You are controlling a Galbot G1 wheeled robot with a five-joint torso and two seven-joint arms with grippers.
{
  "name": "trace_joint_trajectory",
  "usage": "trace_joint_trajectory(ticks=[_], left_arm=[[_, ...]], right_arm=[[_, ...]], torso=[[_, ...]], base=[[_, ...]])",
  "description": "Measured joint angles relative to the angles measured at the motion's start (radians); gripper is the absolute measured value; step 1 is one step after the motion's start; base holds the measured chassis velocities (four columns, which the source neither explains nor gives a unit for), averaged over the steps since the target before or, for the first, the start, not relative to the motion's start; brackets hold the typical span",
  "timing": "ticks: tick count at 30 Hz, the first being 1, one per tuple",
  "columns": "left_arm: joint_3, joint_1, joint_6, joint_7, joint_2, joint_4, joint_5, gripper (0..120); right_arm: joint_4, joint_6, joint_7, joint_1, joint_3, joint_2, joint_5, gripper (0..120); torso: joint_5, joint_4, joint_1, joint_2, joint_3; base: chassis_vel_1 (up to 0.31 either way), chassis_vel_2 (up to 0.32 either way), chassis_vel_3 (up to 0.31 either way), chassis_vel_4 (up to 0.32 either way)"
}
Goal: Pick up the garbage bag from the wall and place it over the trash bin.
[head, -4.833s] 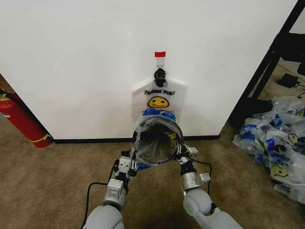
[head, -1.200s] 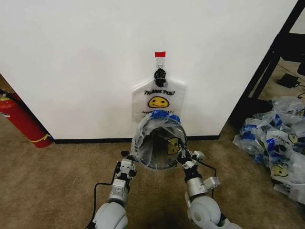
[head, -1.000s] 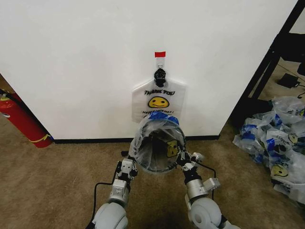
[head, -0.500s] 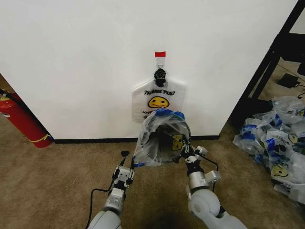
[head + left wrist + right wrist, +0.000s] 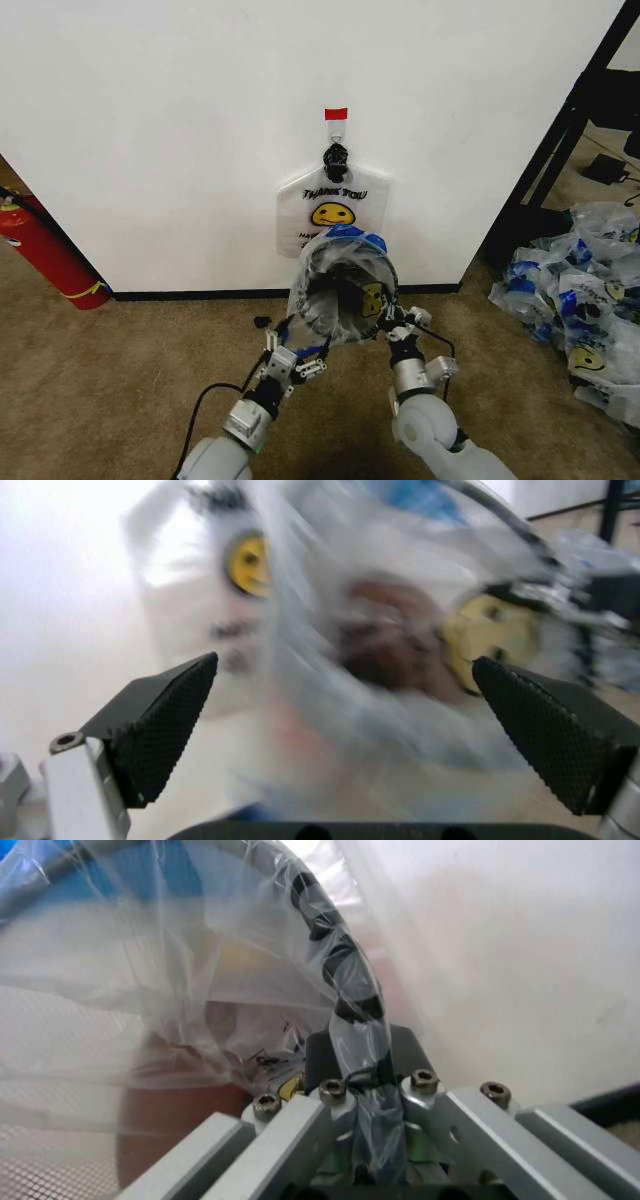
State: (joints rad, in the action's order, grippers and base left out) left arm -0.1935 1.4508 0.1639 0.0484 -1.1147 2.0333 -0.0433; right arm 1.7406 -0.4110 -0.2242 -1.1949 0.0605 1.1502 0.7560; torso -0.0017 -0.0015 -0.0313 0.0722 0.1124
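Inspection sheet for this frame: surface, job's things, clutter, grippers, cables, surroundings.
Surface: brown carpet.
Job's things: bag stretched over the bin rim; another bag hangs on the wall hook.
Clutter: heap of bags at right.
Grippers: left gripper open, off the bag; right gripper shut on bag and rim.
Cables: black cable along the left arm.
Surroundings: fire extinguisher at left.

A red fire extinguisher [image 5: 40, 255] leans by the wall on the left, with a yellow band near its bottom. The floor is brown carpet [image 5: 110, 370]. On the right lies a big heap of plastic bags [image 5: 575, 300] with blue patches and smiley faces. A black frame [image 5: 560, 140] stands near it.
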Motion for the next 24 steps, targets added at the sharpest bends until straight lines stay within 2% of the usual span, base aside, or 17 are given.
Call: trace_joint_trajectory(ticks=[5,10,13,14,16,21,24], left_arm=[[-0.048,-0.005,-0.011,0.000,0.054,0.051,-0.001,100],[-0.051,-0.041,-0.013,-0.010,0.076,0.112,-0.067,100],[-0.026,-0.091,-0.040,-0.020,0.115,0.165,-0.178,100],[-0.014,-0.110,-0.064,-0.017,0.136,0.178,-0.250,100],[-0.011,-0.117,-0.075,-0.014,0.145,0.182,-0.283,100],[-0.010,-0.141,-0.196,-0.024,0.206,0.223,-0.564,92],[-0.010,-0.145,-0.224,-0.027,0.209,0.227,-0.602,88]], right_arm=[[-0.014,-0.007,0.046,0.001,0.019,-0.020,-0.003,0],[-0.027,-0.007,0.120,-0.012,0.029,-0.038,-0.017,0],[-0.050,-0.008,0.222,-0.034,0.041,-0.057,-0.040,0],[-0.061,-0.013,0.273,-0.039,0.049,-0.064,-0.049,0],[-0.066,-0.018,0.300,-0.041,0.054,-0.067,-0.054,0],[-0.096,-0.060,0.467,-0.042,0.089,-0.078,-0.084,0],[-0.097,-0.067,0.486,-0.042,0.092,-0.079,-0.088,0]], torso=[[-0.0001,-0.0001,0.000,0.000,0.000],[-0.0003,0.0000,0.000,0.000,0.000],[0.0000,-0.0003,0.000,0.000,0.000],[-0.0001,-0.0004,0.000,0.000,0.000],[-0.0002,-0.0004,0.000,0.000,0.000],[0.0000,0.0000,0.000,0.000,0.000],[-0.0001,0.0001,0.000,0.000,0.000]], base=[[0.000,0.000,0.000,0.000],[0.000,0.000,0.000,0.000],[0.000,0.000,0.000,0.000],[0.000,0.000,0.000,0.000],[0.000,0.000,0.000,0.000],[0.000,0.000,0.000,0.000],[0.000,0.000,0.000,0.000]])
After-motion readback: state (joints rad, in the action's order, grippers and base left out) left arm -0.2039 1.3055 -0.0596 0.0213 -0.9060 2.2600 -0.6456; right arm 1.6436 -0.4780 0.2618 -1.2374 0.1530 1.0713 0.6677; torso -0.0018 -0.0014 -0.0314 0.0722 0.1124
